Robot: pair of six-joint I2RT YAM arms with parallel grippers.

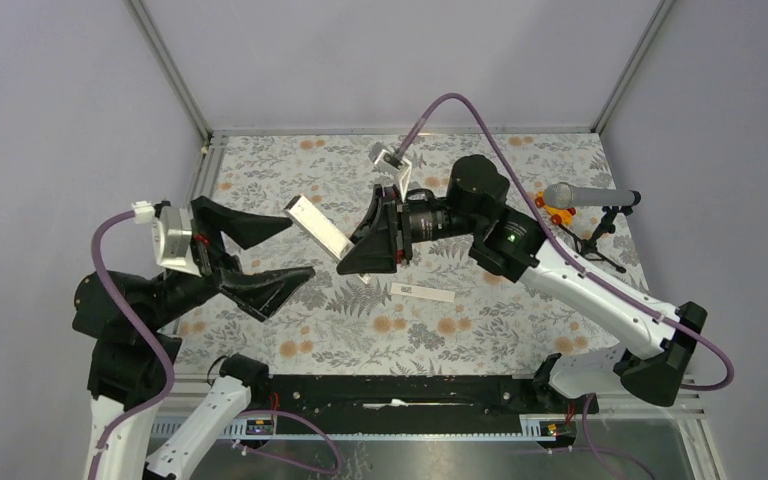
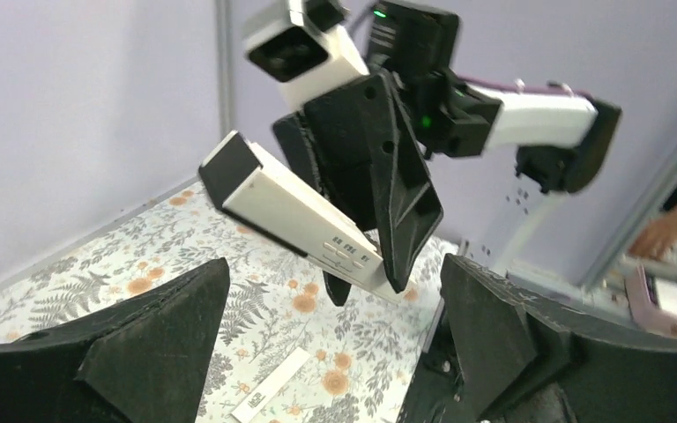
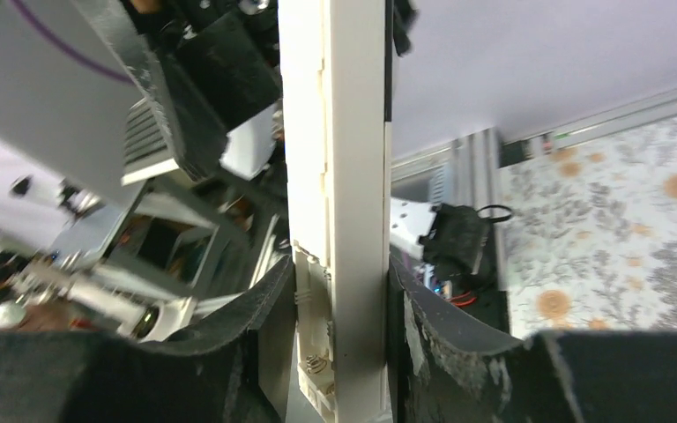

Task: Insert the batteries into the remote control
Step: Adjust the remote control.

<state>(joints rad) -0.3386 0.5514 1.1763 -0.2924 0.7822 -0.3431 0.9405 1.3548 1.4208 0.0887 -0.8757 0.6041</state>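
Remote [image 1: 320, 228] held in mid-air above the floral worktop [image 1: 480, 330], clamped in the right tool [image 1: 358, 252]. The two black fingers press on its long sides at the end nearer the right arm, and the rest of the bar juts out free toward the left arm. It sits tilted, touching nothing but that tool. In the left wrist view the remote [image 2: 291, 211] shows a dark cap at the free end and a cluster of small buttons next to the grip. In the right wrist view the remote [image 3: 339, 176] runs straight up the frame between the pads, which close tight on either side, and a stepped, recessed face is turned to the camera.

Left tool [image 1: 298, 250] hangs just beside the remote's free end, fingers spread wide with nothing between them and not touching the bar.

On the worktop below, a thin white strip [image 1: 425, 291] with a small printed label lies flat, apart from both tools. A grey mic [image 1: 585, 196] on a stand is at the far right, with an orange piece [image 1: 556, 212] by its head.
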